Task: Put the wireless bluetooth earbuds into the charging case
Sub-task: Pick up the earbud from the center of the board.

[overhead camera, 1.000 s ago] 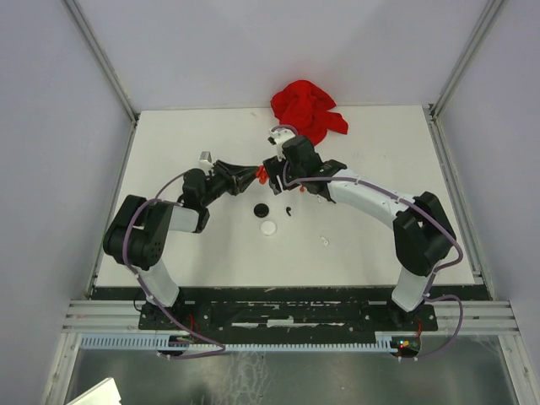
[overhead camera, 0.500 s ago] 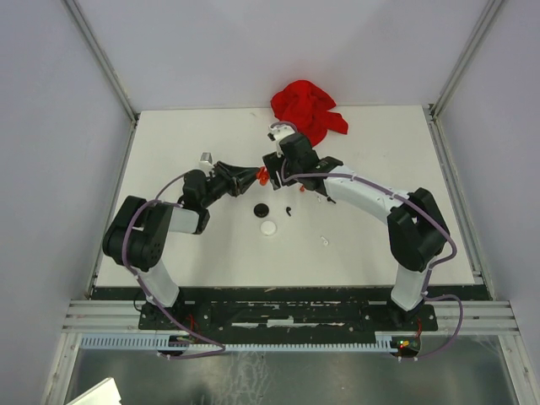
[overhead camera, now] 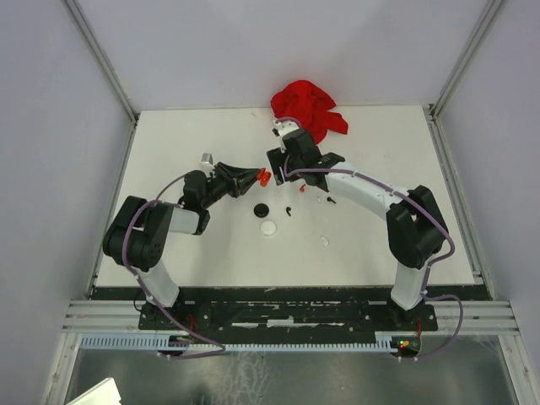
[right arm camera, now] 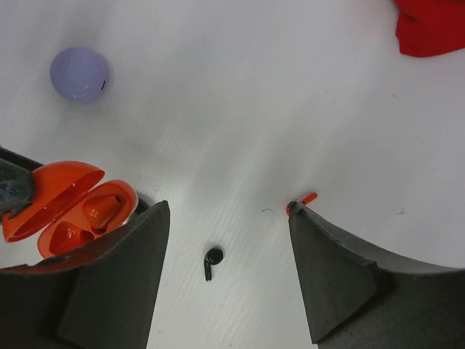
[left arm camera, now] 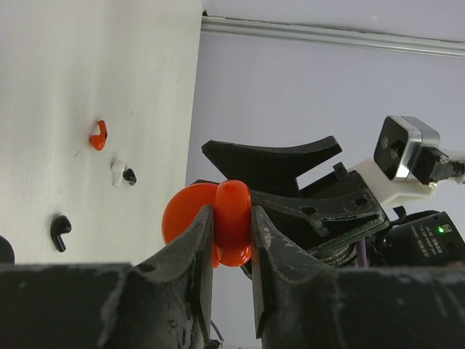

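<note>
Orange-red charging case point(left arm camera: 232, 222), open, clamped in left jaws; right jaws apart. Counter point(left arm camera: 87, 58): one red earbud point(left arm camera: 98, 135), one white earbud point(left arm camera: 117, 171) at its five o'clock, another white earbud, two black earbuds point(left arm camera: 60, 231) point(left arm camera: 129, 175).

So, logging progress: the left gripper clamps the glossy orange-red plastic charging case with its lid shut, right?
Not quite. The left gripper does clamp the orange-red plastic charging case, but its lid is open, not shut; the right wrist view shows it.
</note>
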